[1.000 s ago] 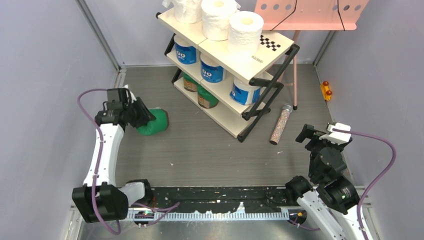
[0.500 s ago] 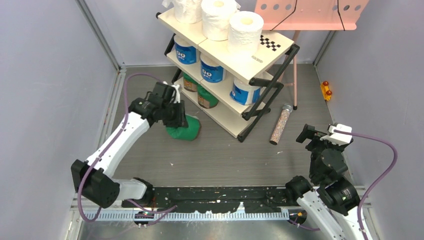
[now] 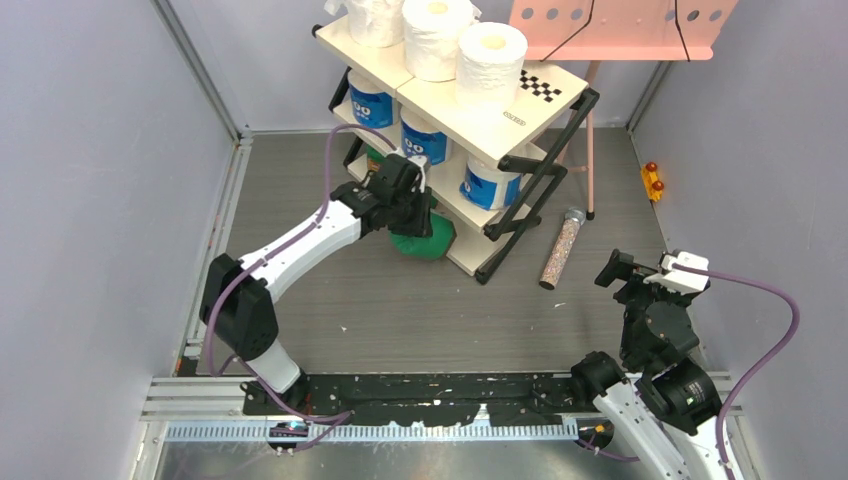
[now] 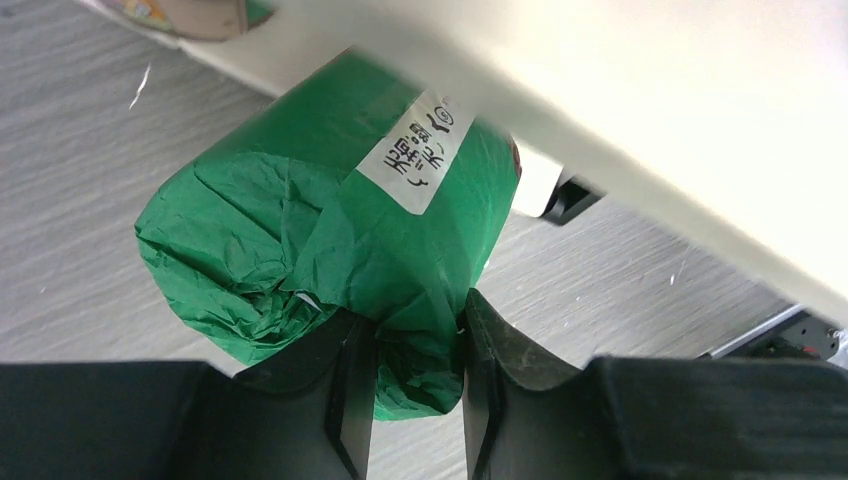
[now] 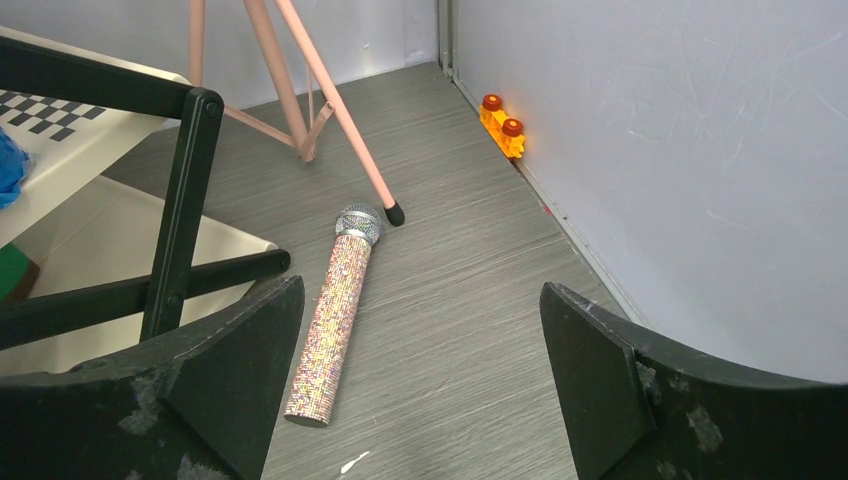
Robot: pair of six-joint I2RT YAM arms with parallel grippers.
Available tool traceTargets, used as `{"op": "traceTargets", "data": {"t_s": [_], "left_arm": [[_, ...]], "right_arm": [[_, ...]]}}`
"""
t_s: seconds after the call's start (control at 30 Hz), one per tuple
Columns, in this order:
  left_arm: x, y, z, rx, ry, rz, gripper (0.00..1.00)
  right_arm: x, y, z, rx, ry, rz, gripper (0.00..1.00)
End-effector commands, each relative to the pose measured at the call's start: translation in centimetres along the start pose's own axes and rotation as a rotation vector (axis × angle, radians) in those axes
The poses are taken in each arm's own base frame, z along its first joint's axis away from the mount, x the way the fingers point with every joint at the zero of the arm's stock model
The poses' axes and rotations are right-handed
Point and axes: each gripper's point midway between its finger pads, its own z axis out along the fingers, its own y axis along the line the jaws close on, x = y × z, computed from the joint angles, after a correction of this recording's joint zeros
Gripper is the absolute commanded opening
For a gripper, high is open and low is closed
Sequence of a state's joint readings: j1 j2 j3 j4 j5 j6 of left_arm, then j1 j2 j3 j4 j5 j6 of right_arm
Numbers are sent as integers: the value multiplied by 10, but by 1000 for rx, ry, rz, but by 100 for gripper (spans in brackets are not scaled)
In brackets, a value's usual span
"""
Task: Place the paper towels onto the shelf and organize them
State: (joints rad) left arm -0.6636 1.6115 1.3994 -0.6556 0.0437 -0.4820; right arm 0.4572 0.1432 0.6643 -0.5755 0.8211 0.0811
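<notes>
Left gripper (image 4: 415, 340) pinches only crumpled wrapper on the green paper towel roll (image 4: 300, 230), which may slip free if it snags the shelf board (image 4: 640, 120).

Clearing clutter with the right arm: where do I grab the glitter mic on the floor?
Mid-handle of the glitter mic, from above, right claw closing across its long axis. It lies flat, slim and straight; the head sits beside the pink stand foot, so stay off that end.

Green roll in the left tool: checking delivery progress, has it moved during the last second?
Yes. The green roll travelled rightward, up to the lowest board of the shelf.
</notes>
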Motion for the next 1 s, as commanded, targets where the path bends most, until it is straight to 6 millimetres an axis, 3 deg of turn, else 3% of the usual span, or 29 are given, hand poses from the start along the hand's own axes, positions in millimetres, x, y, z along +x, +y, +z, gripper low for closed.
{"op": "traceTargets", "data": {"t_s": [0.0, 0.17, 0.5, 0.73, 0.97], "left_arm": [[-58, -35, -6, 78, -204, 9, 14], [-66, -37, 10, 60, -239, 4, 19], [-55, -53, 38, 97, -243, 31, 38], [-53, -54, 26, 110, -266, 33, 58], [-51, -53, 9, 126, -299, 13, 62]], "right_arm": [[-7, -3, 0, 19, -32, 25, 95], [-7, -3, 1, 21, -30, 21, 95], [-7, -3, 2, 28, -29, 16, 95], [-6, -4, 1, 33, -29, 16, 95], [-7, -4, 1, 31, -29, 16, 95]]}}
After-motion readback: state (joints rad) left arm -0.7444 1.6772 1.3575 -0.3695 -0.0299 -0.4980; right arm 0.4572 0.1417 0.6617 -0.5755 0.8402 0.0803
